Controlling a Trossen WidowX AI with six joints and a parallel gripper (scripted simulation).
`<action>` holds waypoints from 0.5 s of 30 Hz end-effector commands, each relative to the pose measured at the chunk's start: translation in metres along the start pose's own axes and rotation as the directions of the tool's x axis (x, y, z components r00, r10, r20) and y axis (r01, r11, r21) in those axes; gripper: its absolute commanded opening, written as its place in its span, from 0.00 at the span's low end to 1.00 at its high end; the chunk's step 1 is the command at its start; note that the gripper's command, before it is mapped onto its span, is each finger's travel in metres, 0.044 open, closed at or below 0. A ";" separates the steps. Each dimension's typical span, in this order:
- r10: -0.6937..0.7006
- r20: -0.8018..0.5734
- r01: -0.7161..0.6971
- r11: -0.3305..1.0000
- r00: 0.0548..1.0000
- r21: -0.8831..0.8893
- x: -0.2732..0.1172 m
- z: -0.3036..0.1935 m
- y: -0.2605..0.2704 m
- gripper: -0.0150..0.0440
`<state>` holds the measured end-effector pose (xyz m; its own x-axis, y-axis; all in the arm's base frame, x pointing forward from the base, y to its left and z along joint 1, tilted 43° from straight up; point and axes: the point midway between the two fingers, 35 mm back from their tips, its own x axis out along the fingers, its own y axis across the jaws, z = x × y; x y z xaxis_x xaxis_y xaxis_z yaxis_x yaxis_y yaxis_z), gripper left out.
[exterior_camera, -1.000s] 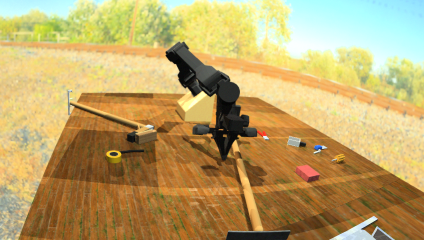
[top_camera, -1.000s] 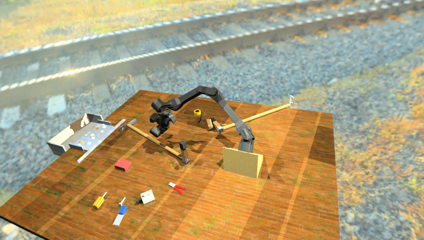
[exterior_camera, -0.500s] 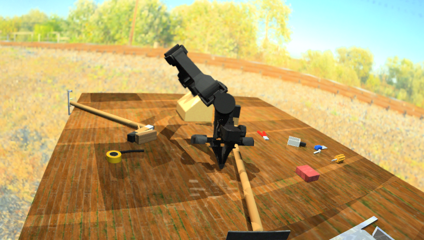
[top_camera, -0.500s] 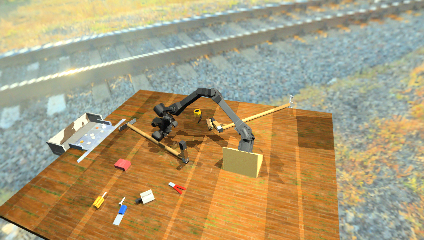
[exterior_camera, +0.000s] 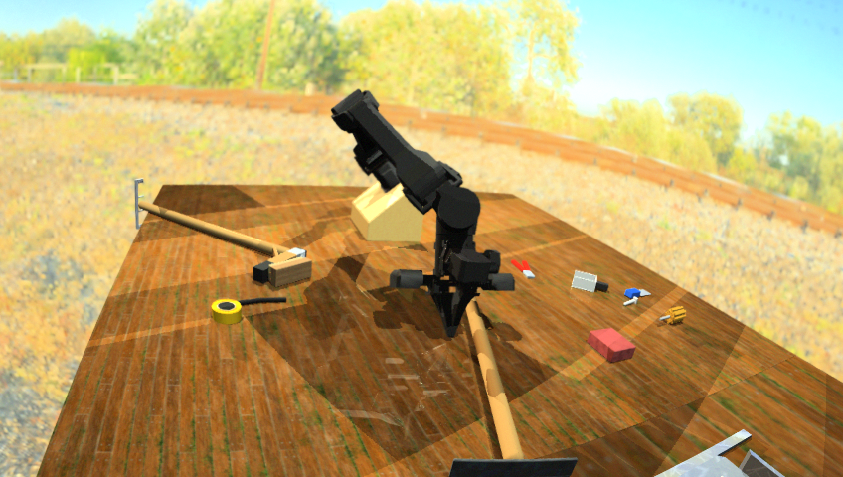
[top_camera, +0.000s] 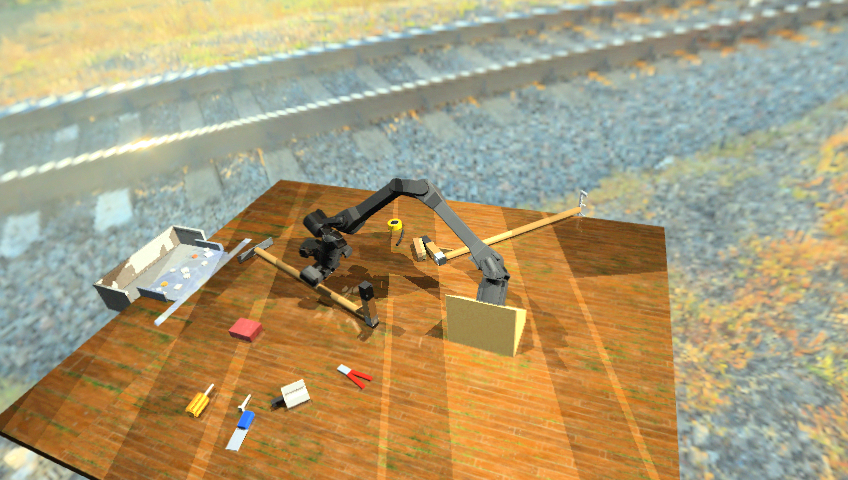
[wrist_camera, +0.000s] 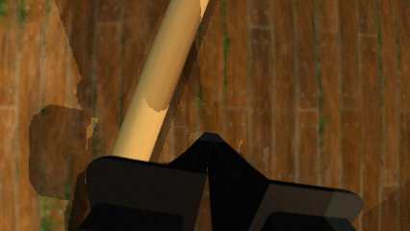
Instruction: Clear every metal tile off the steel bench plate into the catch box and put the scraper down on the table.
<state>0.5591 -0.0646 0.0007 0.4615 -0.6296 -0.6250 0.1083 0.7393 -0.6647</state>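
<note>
My gripper (exterior_camera: 451,332) (wrist_camera: 209,138) is shut and empty, pointing down low beside the long scraper's wooden handle (top_camera: 342,297) (exterior_camera: 495,396) (wrist_camera: 154,91). In the wrist view the handle passes to the left of the fingertips; touching cannot be told. The scraper lies across the table, with its wide dark blade (top_camera: 249,252) (exterior_camera: 513,468) near the plate and an upright piece (top_camera: 368,304) at its other end. The steel plate (top_camera: 193,282) (exterior_camera: 704,465) carries several small white and orange tiles. The catch box (top_camera: 113,296) adjoins its far side. Fingertips are hidden in the top view.
A second long-handled tool (top_camera: 529,226) (exterior_camera: 207,227) lies beyond a wooden block (top_camera: 418,249) (exterior_camera: 289,271). A yellow tape measure (top_camera: 394,224) (exterior_camera: 226,311) and red block (top_camera: 245,329) (exterior_camera: 610,344) flank the scraper. Red-handled pliers (top_camera: 355,376) and several small tools lie nearer the top camera.
</note>
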 end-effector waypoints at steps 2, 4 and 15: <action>-0.003 0.004 0.003 1.000 1.000 0.009 -0.001 0.004 0.003 0.25; -0.003 0.004 0.003 1.000 1.000 0.009 -0.001 0.004 0.005 0.25; -0.002 0.004 0.002 1.000 1.000 0.009 0.001 0.007 0.016 0.25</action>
<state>0.5646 -0.0539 -0.0084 0.4621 -0.6271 -0.6270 0.1076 0.7415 -0.6623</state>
